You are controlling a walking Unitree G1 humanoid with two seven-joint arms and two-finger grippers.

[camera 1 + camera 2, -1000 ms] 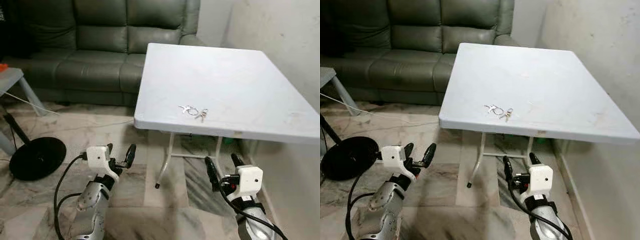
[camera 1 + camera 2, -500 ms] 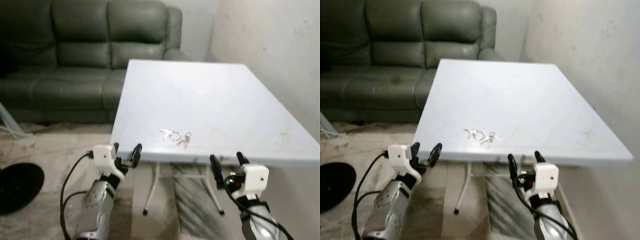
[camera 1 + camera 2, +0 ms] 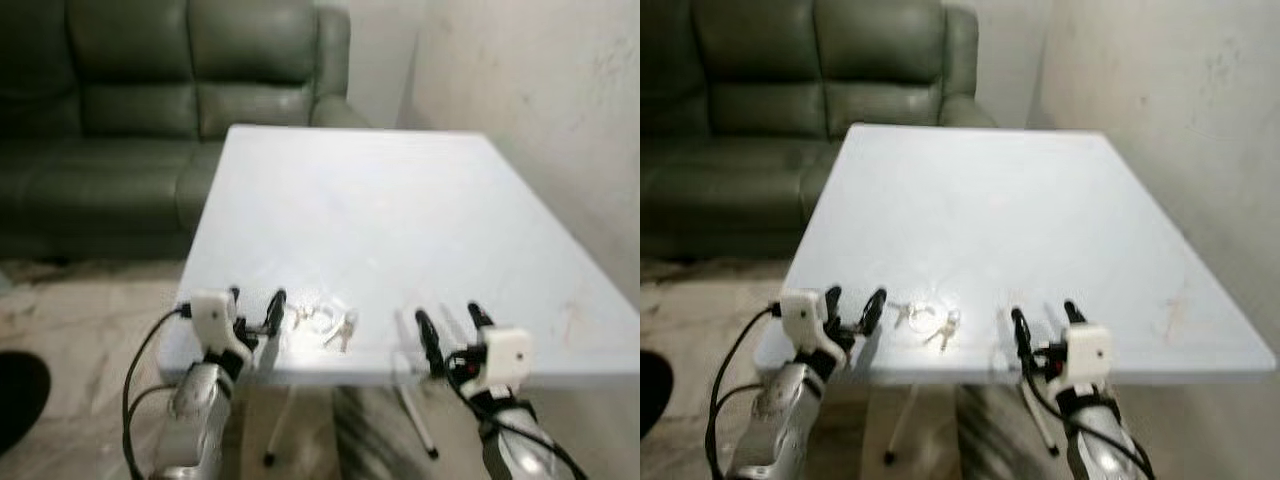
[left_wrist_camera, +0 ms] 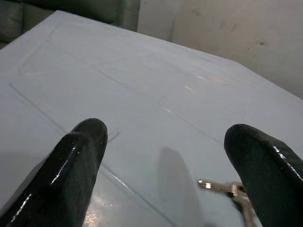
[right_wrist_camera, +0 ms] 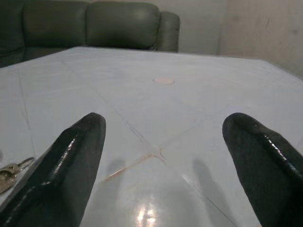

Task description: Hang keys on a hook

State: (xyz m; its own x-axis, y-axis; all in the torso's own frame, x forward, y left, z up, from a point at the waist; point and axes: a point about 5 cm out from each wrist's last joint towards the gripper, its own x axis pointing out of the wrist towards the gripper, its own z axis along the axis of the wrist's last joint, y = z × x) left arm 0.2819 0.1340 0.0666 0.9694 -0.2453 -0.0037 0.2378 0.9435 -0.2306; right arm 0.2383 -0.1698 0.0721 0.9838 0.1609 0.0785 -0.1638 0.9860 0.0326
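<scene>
A small bunch of silver keys on a ring lies near the front edge of the white folding table. My left gripper is open, just left of the keys at the table's front edge. The keys show past its right finger in the left wrist view. My right gripper is open too, hovering over the front edge to the right of the keys. The keys peek in at the edge of the right wrist view. No hook can be made out.
A dark green leather sofa stands behind and left of the table. A pale wall runs along the table's right side. Marble-pattern floor lies to the left, with a black round base at the far left edge.
The camera has come closer to the table and the picture has shifted. Both grippers now reach over the table's front edge beside the keys, where before they were short of it.
</scene>
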